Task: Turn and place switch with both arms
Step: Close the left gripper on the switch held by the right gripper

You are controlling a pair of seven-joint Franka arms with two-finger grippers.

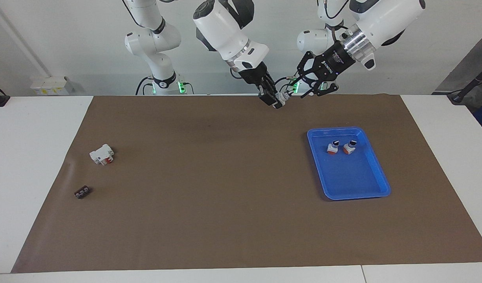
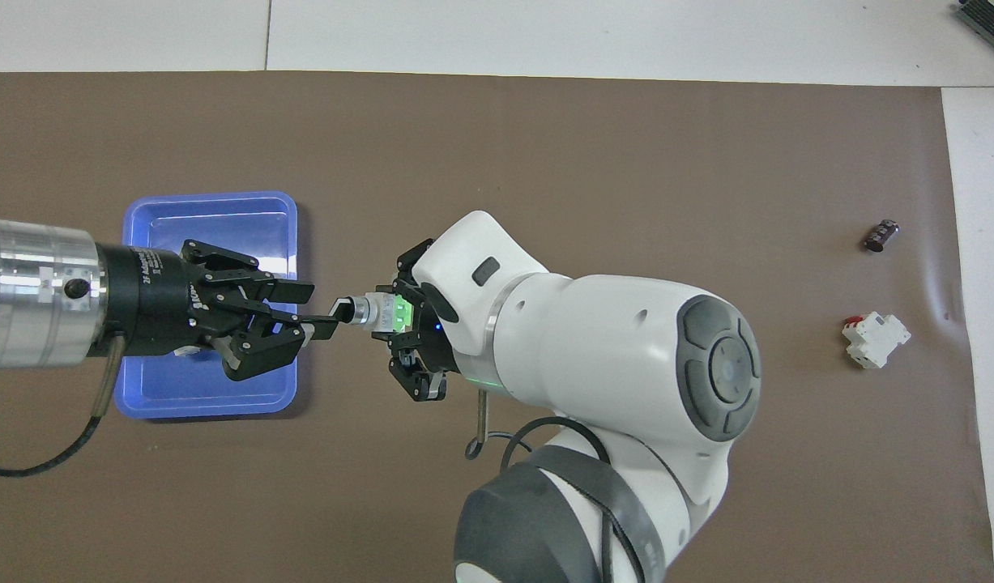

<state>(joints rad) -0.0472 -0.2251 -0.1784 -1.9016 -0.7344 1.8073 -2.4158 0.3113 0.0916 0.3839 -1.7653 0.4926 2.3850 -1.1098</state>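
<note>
The switch (image 1: 283, 96) has a green base, a grey body and a black knob; it is held up in the air over the mat. My right gripper (image 1: 275, 101) is shut on its green base. In the overhead view the switch (image 2: 377, 312) lies level, its knob pointing toward my left gripper (image 2: 322, 308). My left gripper (image 1: 294, 92) is open, and one fingertip (image 2: 331, 324) is right at the knob. In the overhead view it hangs over the blue tray.
A blue tray (image 1: 323, 188) toward the left arm's end holds two red-based switches (image 1: 332, 148) (image 1: 349, 147). A white block with a red part (image 1: 102, 154) and a small dark piece (image 1: 82, 192) lie toward the right arm's end. A brown mat (image 1: 209, 188) covers the table.
</note>
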